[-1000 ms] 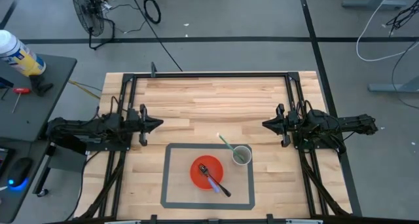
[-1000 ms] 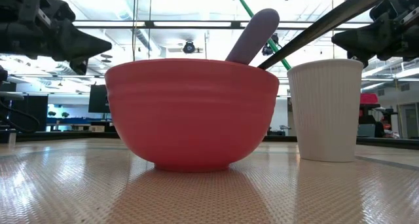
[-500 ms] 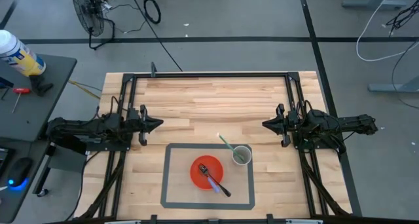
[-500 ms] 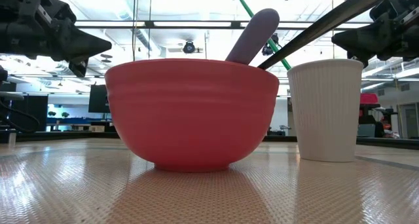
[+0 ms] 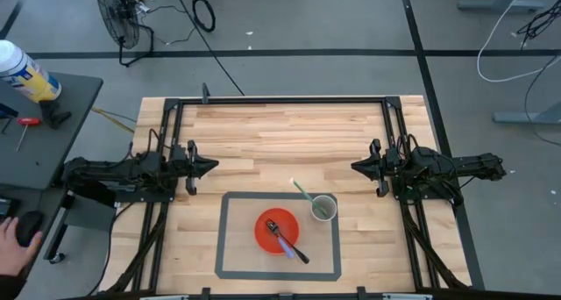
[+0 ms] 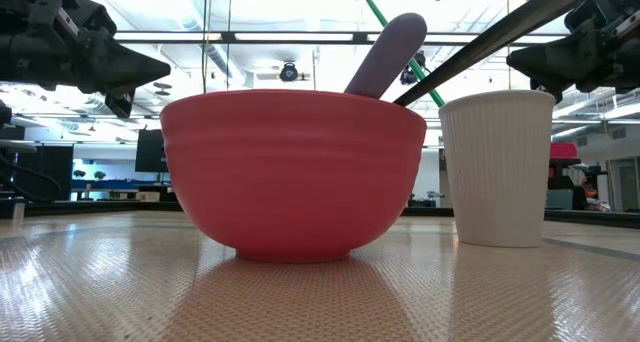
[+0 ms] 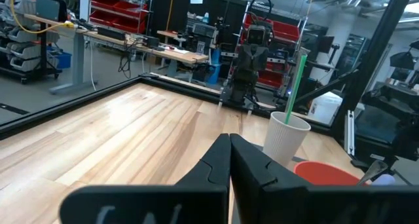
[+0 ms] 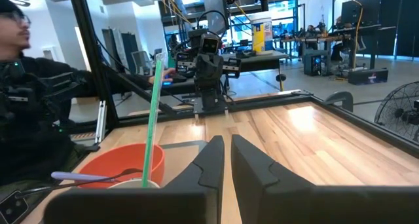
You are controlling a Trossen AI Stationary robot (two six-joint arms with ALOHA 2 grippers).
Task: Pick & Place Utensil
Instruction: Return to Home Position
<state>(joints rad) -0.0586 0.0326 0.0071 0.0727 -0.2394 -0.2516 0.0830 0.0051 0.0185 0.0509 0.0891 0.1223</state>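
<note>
Evidently homing, with left gripper (image 5: 213, 167) parked left, right gripper (image 5: 354, 167) right, jaws closed, empty. Next, just settle, clear of round orange plastic bowl (image 5: 262, 234).

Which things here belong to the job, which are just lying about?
Job: orange bowl, black fork, purple spoon, white cup, green straw, transparent mat, left gripper, right gripper.
Lying about: floor fan, spray can, red-handled tool, computer mouse.
</note>
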